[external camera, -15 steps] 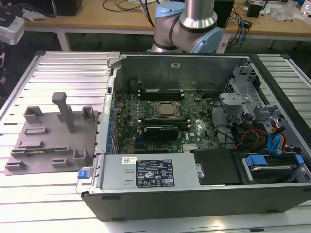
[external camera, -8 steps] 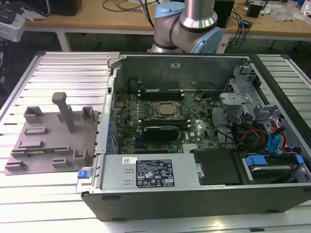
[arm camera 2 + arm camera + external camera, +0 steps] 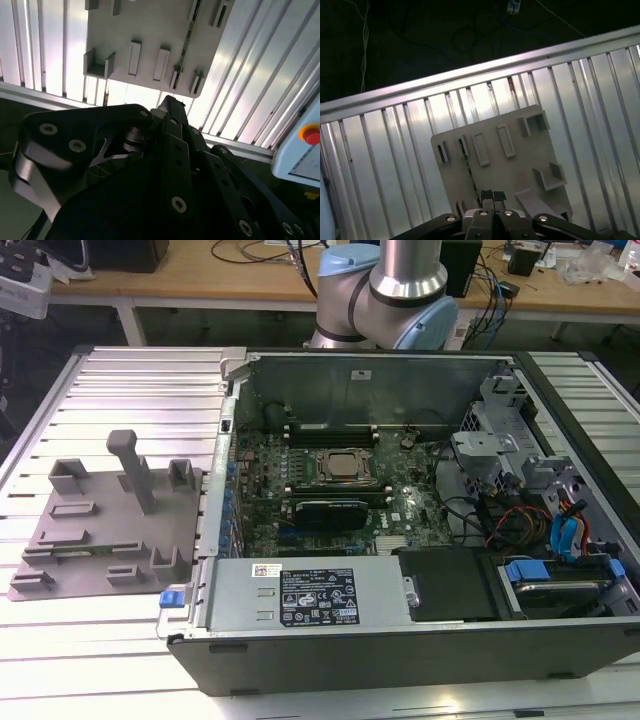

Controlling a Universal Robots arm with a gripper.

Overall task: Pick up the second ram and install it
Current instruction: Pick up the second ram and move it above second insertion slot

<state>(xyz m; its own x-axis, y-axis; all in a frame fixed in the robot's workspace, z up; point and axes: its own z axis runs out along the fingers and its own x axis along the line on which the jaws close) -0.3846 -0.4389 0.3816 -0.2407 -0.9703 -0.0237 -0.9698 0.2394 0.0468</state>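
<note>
The second ram (image 3: 468,166) is a thin dark-green stick standing on its edge in a holder of the grey fixture plate (image 3: 520,165). In the second wrist view the ram (image 3: 187,37) runs as a narrow line across the same plate (image 3: 150,20). My gripper (image 3: 492,196) hangs well above the plate, its black fingertips (image 3: 170,104) close together with nothing between them. They line up roughly with one end of the stick. In the exterior view the plate (image 3: 100,490) lies to the left of the open computer case (image 3: 400,620).
The motherboard (image 3: 400,510) lies inside the case, with the processor socket (image 3: 338,466) flanked by long black slots (image 3: 330,429). Cables and drive bays (image 3: 560,530) fill the case's right side. Everything rests on a ribbed aluminium table (image 3: 130,380). A pendant with a red button (image 3: 311,136) is beside the table.
</note>
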